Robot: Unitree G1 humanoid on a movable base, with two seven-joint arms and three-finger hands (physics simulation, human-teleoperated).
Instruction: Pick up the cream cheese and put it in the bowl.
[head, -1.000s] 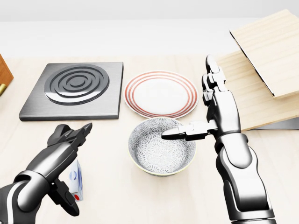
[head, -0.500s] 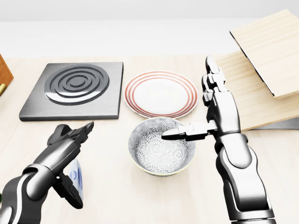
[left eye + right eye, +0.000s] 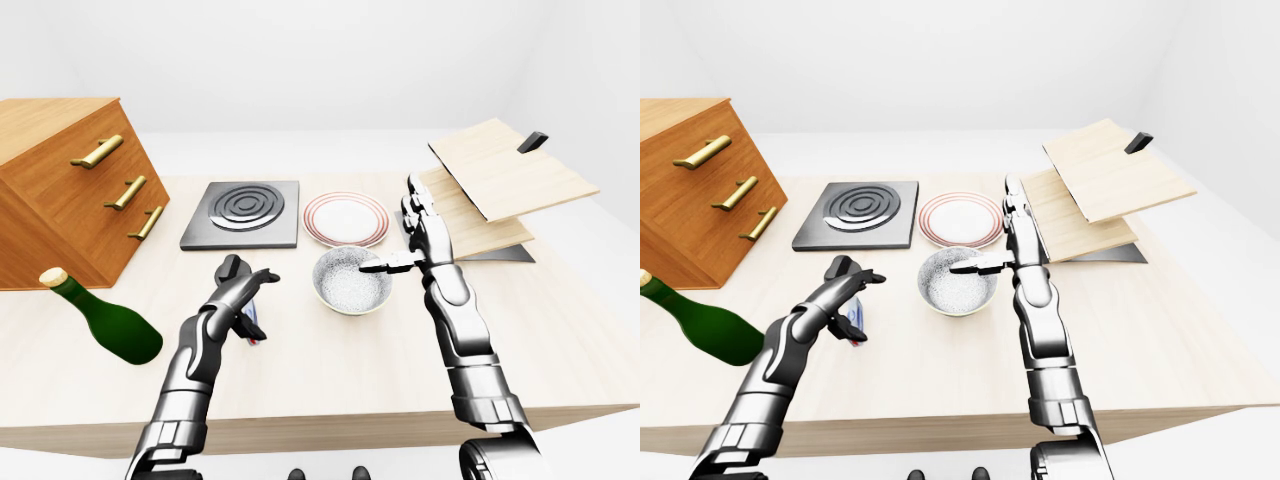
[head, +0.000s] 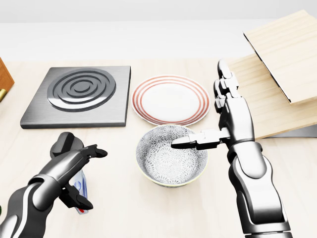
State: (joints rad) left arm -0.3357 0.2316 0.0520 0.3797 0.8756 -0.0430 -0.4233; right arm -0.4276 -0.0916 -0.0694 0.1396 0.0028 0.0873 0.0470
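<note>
Table: cream cheese seemingly ungrasped.

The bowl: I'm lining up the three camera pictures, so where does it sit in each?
Left-eye view: bowl just right of centre, below the striped plate.
Head view: lower centre, below that plate; the right hand reaches a finger over its rim.
Right-eye view: just left of centre.
Shared landmark: the striped plate directly above it.

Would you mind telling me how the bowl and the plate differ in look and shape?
The bowl is deep with a grey speckled pattern; the plate is flat, white, with red rings round its rim. A finger of the right hand reaches over the bowl; nothing overlaps the plate. Both are round and empty.
</note>
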